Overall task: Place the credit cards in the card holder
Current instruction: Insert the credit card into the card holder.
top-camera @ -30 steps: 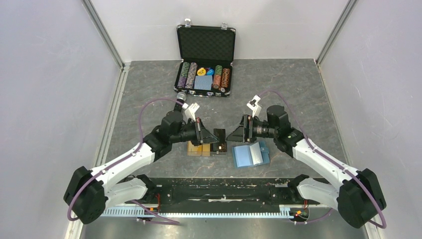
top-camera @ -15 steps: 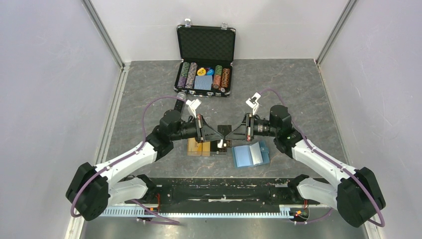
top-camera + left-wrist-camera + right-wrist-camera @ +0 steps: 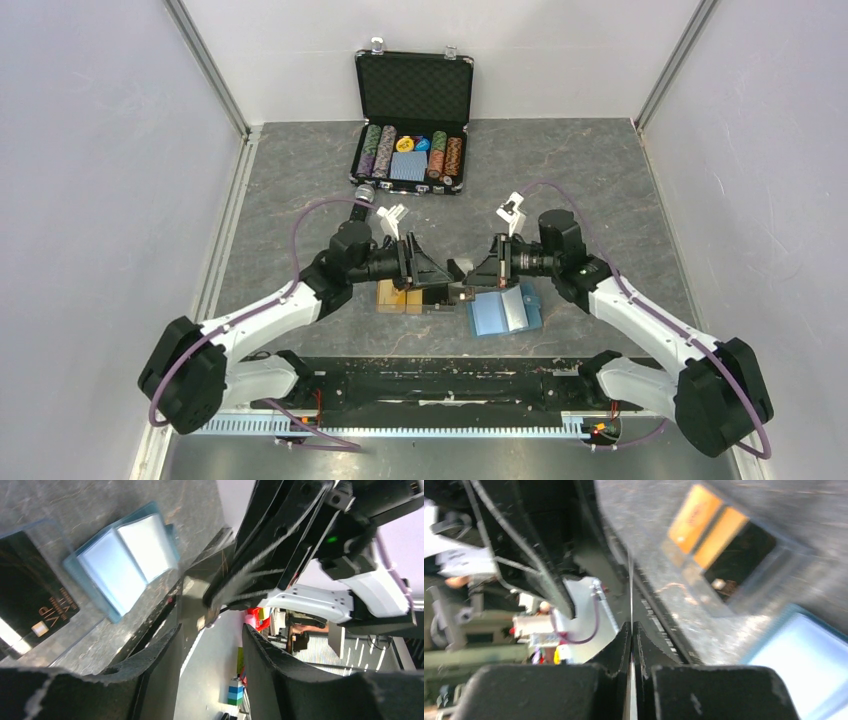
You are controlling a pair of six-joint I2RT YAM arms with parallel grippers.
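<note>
Credit card [image 3: 631,590]: 1, pinched edge-on in closed right gripper [image 3: 632,626]; left gripper [image 3: 211,635] half-open, empty; wallet [image 3: 498,312] at 4 o'clock.

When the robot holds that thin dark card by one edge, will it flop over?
Probably not: the thin dark card sticks straight out of the shut right gripper with no droop, so it seems stiff. Being so thin, it is likely light. Pinched near one edge, it might slip.

A robotics lab test cell. Plain white panel walls [image 3: 90,150] on aluminium posts [image 3: 207,65] box in a grey stone-patterned tabletop [image 3: 300,170].
</note>
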